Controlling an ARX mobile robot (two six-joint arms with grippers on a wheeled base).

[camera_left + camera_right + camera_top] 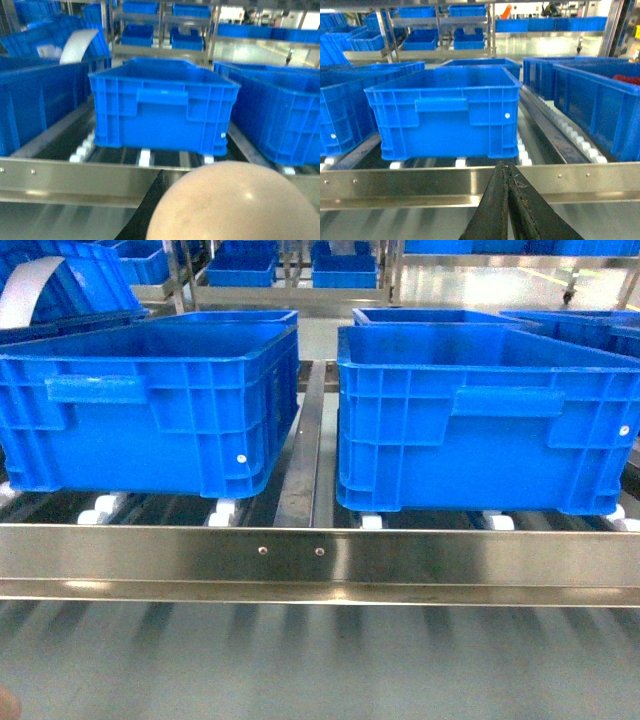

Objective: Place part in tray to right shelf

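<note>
Right gripper (509, 172) hangs just in front of the right shelf (320, 555) front rail, its dark fingers (530, 210) clenched together w/ nothing between them; behind the rail a blue crate (445, 112) sits on the white rollers (461, 162), w/ more crates either side. Left gripper: only a dark finger (145, 210) shows beside the cream-beige tray (232, 202), which fills the lower right corner of the left wrist view near the front rail, so can't tell if released or grasping it. The part isn't visible in any view; head view shows two blue crates side by side behind the rail w/ its two small screws (291, 551).
</note>
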